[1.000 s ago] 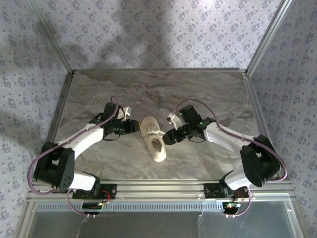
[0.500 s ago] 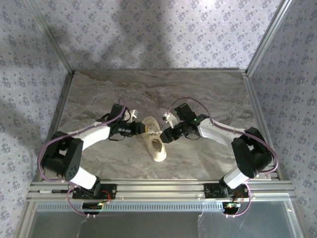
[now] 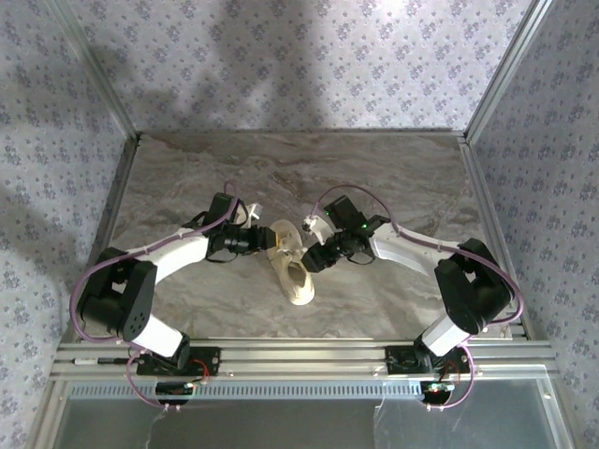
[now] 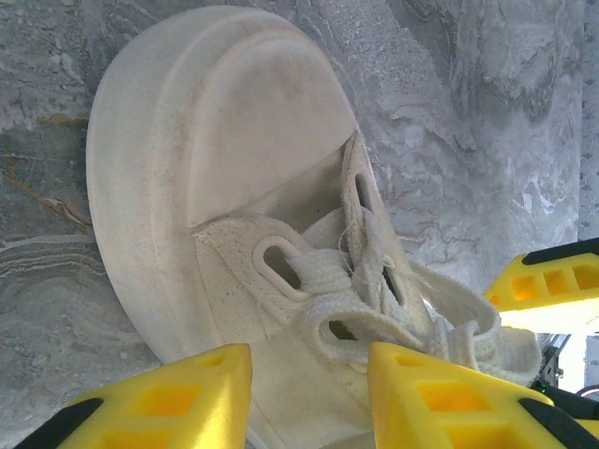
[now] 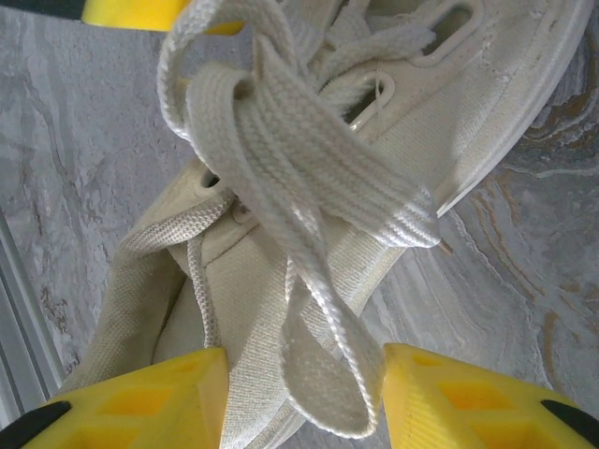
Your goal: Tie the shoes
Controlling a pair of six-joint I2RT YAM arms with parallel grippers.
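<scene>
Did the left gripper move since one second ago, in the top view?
Yes. The left gripper has moved rightward, away from the table's left edge and closer to the sneaker.

Left arm [image 3: 173,251] and right arm [image 3: 404,247] bent inward, left hand [image 3: 265,241] and right hand [image 3: 314,254] nearly meeting, fingers [image 4: 178,398] partly apart

**Left wrist view:** sneaker [image 4: 187,168] heel cut off by the lower edge and partly hidden behind the left fingers [image 4: 168,398].
**Right wrist view:** both sneaker ends cut off.
**Overhead:** laces [image 3: 292,245] too small to trace.
</scene>
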